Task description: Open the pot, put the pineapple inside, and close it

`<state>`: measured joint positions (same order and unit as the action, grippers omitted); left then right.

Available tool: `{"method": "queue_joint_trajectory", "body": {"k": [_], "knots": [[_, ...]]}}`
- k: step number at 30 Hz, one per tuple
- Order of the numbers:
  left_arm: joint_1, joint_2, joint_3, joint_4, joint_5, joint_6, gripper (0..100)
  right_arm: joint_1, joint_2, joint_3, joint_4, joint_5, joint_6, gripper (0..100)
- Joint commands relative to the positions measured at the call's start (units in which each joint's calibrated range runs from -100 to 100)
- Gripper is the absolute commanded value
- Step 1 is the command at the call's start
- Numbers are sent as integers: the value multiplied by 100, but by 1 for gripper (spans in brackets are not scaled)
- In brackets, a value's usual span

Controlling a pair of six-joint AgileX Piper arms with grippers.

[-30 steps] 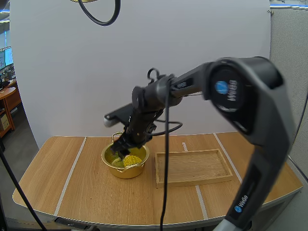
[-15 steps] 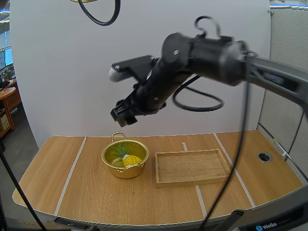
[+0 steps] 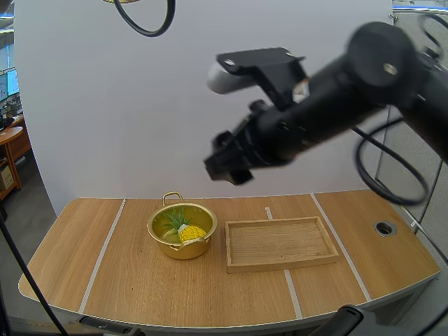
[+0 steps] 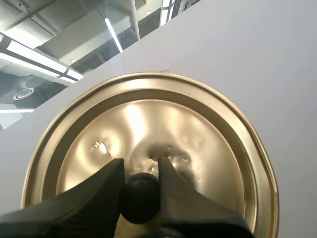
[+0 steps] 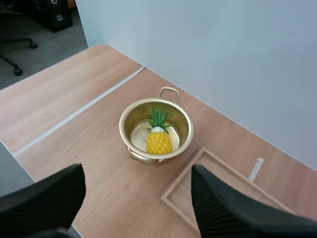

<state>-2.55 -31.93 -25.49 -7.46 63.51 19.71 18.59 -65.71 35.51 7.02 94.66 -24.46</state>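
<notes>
Table (image 3: 133, 280) carries the pot (image 3: 180, 250), uncovered. R gripper (image 3: 228, 164) hangs high above pot, a bit to its right; fingers (image 5: 44, 196) wide apart, holding nothing. Wooden tray (image 3: 280, 241) sits just right of pot. L gripper (image 4: 141, 168) is clamped on knob (image 4: 141, 198) of lid (image 4: 198, 148). Pineapple (image 3: 191, 233) lies inside pot, leaves toward pot's back.

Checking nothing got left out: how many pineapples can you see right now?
1. The small yellow pineapple with green leaves lies inside the open round gold metal pot on the wooden table; none on the shallow wooden tray.
</notes>
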Motion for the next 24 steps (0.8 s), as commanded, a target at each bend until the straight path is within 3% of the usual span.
{"method": "queue_joint_trajectory", "body": {"k": [1, 10, 24], "knots": [[-7, -13, -37, 3, -198, -24, 0, -118, -475, 370, 11, 183, 27, 100], [-7, -13, -37, 3, -198, -24, 0, -356, -1612, 1394, 159, 183, 27, 100], [-7, -13, -37, 3, -198, -24, 0, -364, -2415, 2171, 425, 221, -51, 100]]}}
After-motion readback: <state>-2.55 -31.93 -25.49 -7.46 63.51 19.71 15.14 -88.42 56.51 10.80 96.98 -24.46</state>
